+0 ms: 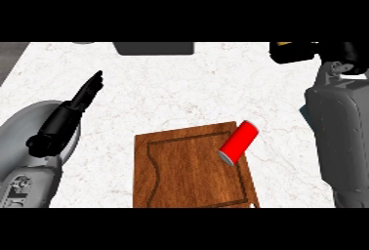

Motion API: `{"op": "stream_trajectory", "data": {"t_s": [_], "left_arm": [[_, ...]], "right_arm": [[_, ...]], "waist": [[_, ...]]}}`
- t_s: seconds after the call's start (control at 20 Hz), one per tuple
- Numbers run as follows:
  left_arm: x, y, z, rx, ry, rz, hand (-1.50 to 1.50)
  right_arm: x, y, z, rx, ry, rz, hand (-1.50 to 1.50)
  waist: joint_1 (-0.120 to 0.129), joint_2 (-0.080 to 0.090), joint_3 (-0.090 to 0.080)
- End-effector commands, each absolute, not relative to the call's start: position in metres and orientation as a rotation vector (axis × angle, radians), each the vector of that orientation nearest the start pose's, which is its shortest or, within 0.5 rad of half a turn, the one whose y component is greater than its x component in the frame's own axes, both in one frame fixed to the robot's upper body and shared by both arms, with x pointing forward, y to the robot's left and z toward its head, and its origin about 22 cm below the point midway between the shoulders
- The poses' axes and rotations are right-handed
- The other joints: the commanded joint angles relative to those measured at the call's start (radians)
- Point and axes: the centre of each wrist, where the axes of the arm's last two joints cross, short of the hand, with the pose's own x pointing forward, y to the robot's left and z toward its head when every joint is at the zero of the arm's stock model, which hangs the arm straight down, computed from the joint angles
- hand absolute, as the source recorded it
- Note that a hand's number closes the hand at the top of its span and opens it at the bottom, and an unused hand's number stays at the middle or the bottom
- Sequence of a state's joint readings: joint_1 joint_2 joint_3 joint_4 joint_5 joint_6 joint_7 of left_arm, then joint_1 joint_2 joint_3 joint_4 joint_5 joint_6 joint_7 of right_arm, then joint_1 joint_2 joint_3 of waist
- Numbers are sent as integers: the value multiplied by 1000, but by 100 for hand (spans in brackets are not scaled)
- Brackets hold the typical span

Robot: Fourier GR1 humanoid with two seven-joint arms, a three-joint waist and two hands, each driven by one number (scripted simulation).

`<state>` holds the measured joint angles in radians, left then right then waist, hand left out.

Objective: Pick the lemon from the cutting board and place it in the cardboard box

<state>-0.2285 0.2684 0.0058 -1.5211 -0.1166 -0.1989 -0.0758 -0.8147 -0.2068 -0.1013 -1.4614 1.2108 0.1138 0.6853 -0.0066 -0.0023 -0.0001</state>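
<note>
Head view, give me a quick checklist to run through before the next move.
1. Lemon off the board: ok, no lemon lies on it.
2. Lemon in the right hand: cannot tell; only a yellow sliver shows beside it.
3. Box in view: not ok, no cardboard box shows.
4. Can clear of the right arm: ok, it lies across the board's right edge, apart from the arm.
5. Left hand out of the way: ok, open at the left.

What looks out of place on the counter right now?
A red can lies on its side across the wooden cutting board's right edge, partly overhanging the counter. No lemon shows on the board. The right hand, top right, seems to hold something yellow.
</note>
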Motion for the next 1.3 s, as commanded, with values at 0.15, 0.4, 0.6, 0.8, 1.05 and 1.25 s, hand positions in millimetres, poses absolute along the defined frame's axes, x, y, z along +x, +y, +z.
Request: {"op": "stream_trajectory", "data": {"t_s": [0.15, 0.4, 0.6, 0.8, 1.05, 1.25], "left_arm": [[291, 278, 60, 107, -1765, -525, 0], [288, 274, 56, 114, -1749, -520, 0], [287, 265, 62, 101, -1725, -526, 0], [291, 272, 52, 102, -1745, -518, 0], [289, 259, 61, 96, -1751, -516, 0], [292, 278, 65, 87, -1745, -526, 0]], "right_arm": [[359, -285, 252, -1459, -1248, 287, 150], [360, -334, 216, -1489, -1084, 421, 150], [363, -369, 233, -1313, -919, 501, 150], [347, -405, 198, -1206, -860, 547, 150], [353, -426, 213, -1113, -710, 626, 150], [339, -449, 178, -953, -762, 654, -150]], "waist": [[3, 2, 0], [7, 4, 0], [5, 1, 0], [-1, 3, 0], [10, 2, 0], [6, 3, 0]]}}
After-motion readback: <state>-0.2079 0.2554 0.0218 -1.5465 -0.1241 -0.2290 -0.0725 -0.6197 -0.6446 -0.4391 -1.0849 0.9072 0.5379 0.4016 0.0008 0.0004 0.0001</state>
